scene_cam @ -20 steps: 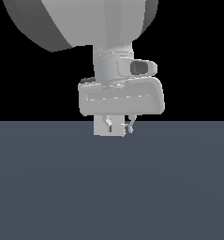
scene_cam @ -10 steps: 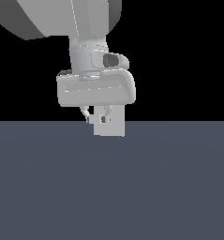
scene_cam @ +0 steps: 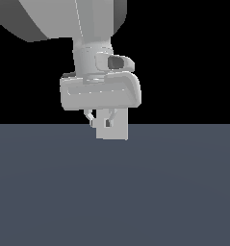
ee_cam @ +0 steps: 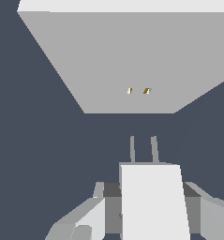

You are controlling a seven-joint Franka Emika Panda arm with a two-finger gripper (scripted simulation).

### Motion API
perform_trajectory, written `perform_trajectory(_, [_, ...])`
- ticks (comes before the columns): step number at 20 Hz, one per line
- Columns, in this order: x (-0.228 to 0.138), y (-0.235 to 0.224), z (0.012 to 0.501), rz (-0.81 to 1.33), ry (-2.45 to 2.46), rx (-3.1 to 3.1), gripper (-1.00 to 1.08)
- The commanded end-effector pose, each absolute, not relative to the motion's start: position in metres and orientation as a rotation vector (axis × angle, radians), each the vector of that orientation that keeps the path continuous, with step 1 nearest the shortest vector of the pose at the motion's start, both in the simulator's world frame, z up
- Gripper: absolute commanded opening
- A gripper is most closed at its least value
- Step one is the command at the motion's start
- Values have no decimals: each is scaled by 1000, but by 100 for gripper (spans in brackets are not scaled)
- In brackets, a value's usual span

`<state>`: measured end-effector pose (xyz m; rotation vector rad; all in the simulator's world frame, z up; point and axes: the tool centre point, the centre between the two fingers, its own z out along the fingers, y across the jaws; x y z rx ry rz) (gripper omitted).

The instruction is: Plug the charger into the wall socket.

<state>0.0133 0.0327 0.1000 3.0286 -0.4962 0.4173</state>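
Since a second ago the arm swung toward the exterior view's left; two-finger gripper (ee_cam: pixel 148 211) pinches the small rigid, light-looking grey-white charger block (ee_cam: pixel 153 201) by its sides, prongs near the pale grey square wall socket plate (ee_cam: pixel 127 61).

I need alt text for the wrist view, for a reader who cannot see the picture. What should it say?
A white charger, held between the gripper fingers, points two thin prongs toward a pale grey wall socket ahead, without touching it. The socket shows two small yellowish slots near its centre. A dark blue-grey floor lies around both.
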Motion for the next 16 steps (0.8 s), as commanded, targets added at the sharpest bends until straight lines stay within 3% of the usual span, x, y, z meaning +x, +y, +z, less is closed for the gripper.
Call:
perform_trajectory(1, [15,32,100,418,-496,3029,-100])
perform_trajectory(16, [57,18,100,417,-497,3030,-100])
